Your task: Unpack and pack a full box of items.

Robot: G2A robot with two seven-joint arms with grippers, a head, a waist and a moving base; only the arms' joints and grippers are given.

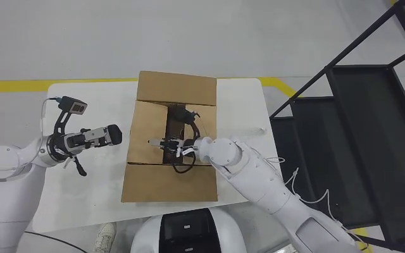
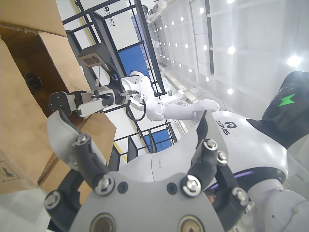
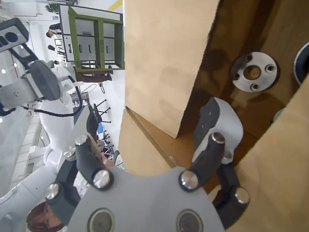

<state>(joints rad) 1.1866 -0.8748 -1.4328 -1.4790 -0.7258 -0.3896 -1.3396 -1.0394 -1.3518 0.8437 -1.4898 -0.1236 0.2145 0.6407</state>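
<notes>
Cardboard box stands on the white table with a metal flange on its floor, the right gripper spread wide astride a flap at the opening, and the left gripper beside the box, wide and empty.

A black handling mark is printed on the cardboard box, at the lower left of the left wrist frame. Lettering with a logo is carried by a white panel at the upper middle.
</notes>
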